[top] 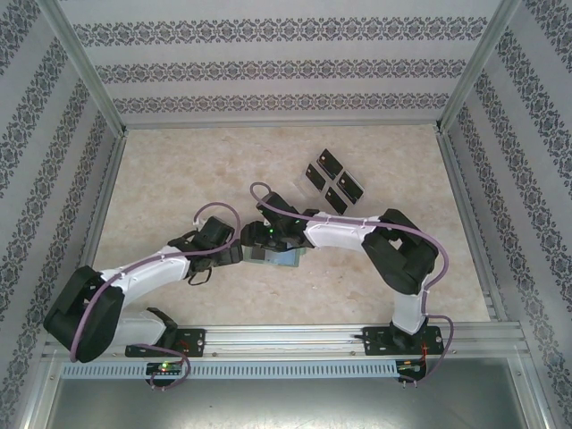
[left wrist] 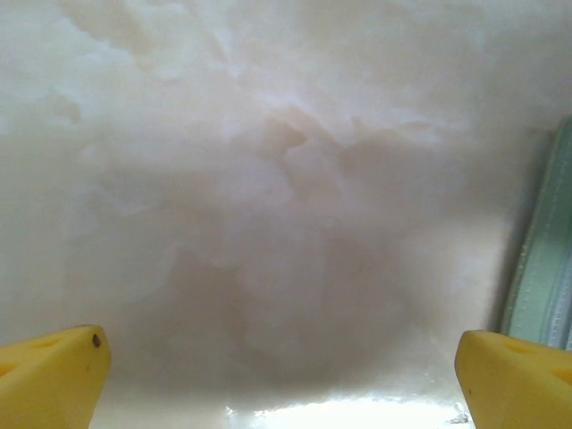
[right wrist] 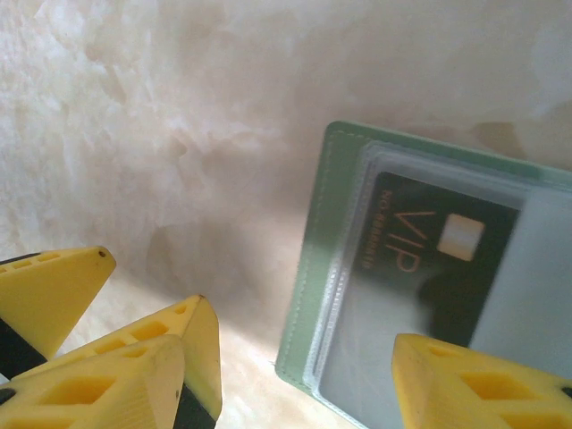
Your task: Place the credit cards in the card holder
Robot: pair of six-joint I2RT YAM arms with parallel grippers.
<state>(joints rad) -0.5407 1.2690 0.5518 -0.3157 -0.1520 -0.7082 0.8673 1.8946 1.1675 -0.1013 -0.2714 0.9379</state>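
Left jaws and right jaws are gaping beside the holder [right wrist: 315,268], lying mid bench [top: 179,170], showing a card [right wrist: 429,268].

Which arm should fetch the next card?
Right, probably. The loose credit cards lie right of centre, nearer the right tool, open over the card holder. The left tool, also open, sits farther off beside the holder's edge.

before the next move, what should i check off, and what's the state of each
1. Card holder open, sleeve side up: ok.
2. Black VIP card seated under the clear sleeve: ok.
3. Four loose cards flat, away from both arms: ok.
4. Left jaws wide open, nothing between them: ok.
5. Right jaws apart over the holder's near corner: ok. Touching it: cannot tell.
6. Free sleeve for another card: cannot tell.
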